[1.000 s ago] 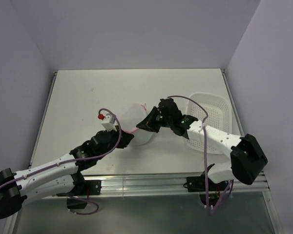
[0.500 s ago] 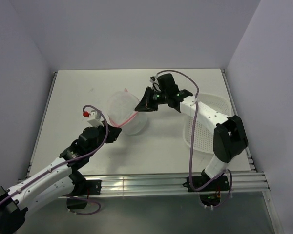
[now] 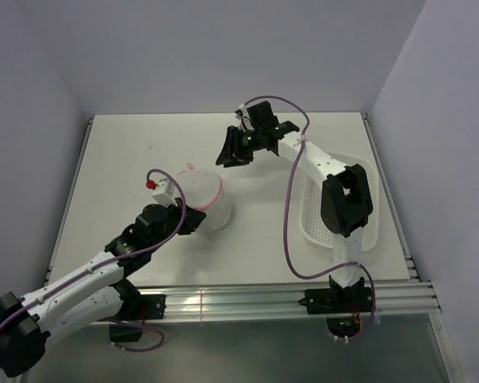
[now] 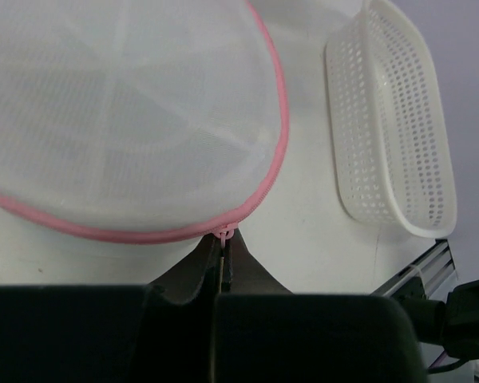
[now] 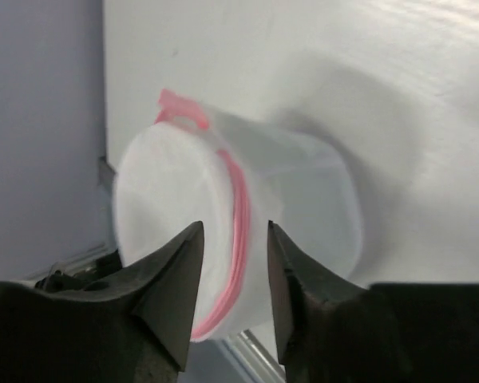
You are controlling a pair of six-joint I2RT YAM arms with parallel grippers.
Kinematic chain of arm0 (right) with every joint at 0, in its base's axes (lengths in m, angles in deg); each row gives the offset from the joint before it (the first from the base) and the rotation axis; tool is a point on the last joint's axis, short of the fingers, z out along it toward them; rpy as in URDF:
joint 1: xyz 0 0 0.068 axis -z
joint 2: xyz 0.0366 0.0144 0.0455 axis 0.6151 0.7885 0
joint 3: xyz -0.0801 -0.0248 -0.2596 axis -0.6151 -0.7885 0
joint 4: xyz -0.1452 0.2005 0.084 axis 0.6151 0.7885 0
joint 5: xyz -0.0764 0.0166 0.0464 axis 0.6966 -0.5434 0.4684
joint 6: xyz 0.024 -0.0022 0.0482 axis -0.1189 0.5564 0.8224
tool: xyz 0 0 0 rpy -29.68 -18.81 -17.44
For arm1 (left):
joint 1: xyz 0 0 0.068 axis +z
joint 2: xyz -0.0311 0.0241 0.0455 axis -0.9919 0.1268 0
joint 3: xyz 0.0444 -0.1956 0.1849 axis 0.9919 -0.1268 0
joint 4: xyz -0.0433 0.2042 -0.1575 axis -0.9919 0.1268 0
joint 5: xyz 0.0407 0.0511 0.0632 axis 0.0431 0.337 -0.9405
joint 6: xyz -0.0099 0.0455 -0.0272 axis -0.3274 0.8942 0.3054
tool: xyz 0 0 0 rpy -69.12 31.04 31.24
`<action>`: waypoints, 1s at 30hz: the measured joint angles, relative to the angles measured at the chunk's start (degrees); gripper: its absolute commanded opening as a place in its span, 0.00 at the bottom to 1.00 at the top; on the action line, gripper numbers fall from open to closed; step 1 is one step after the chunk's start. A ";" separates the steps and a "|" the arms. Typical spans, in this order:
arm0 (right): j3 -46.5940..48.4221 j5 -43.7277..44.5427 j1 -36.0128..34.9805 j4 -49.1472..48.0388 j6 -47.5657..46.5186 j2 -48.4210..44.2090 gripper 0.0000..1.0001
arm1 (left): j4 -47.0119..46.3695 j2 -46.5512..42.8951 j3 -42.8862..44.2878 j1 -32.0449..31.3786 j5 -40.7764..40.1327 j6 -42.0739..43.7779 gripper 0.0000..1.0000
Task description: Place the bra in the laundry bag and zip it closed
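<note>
Spreading across most of the overhead view, the white tabletop point(image 3: 128, 152) carries a perforated white basket point(image 4: 391, 128) along its right side. Left of the middle sits the laundry bag point(image 3: 201, 195), a rounded puff of translucent white mesh with a pink rim. Whether the bra lies inside cannot be told through the mesh. The left end effector point(image 4: 222, 247) is right at the bag's near edge, its fingers pressed together and pinching a small pink tab point(image 4: 223, 232) that hangs from the rim. The right end effector point(image 5: 234, 231) hangs beyond the bag, toward the far side of the tabletop and clear of the mesh, its fingers spread with nothing between them. From its wrist camera the bag shows below and past the fingertips. Basket and bag are well apart
</note>
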 measured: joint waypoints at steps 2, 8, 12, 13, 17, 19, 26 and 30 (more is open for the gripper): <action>0.48 2.58 1.07 1.09 -0.68 0.42 0.53 | -1.88 2.73 -0.57 -0.13 1.33 -0.22 0.00; 3.37 10.47 2.14 4.72 -1.25 -0.61 0.56 | -8.02 9.97 -0.87 -0.61 3.78 -1.31 0.00; -4.63 14.60 1.77 4.26 1.44 -8.57 0.56 | -10.84 11.93 -0.85 -0.79 4.37 -1.38 0.00; -7.76 15.19 1.55 4.00 2.49 -11.52 0.56 | -11.41 12.28 -0.83 -0.85 4.39 -1.40 0.00; -22.10 15.34 -0.13 0.63 8.13 -25.77 0.57 | -12.79 12.59 -0.79 -1.27 4.15 -2.36 0.00; -29.38 15.08 -1.20 -1.70 11.32 -32.54 0.57 | -13.38 12.59 -0.79 -1.49 4.07 -2.82 0.00; -43.25 15.02 -6.67 -9.90 21.64 -38.82 0.57 | -14.14 13.53 0.20 -4.02 3.50 -3.02 0.00; -45.99 16.20 -10.34 -13.33 26.80 -37.99 0.57 | -14.91 14.60 1.05 -5.20 3.52 -3.02 0.00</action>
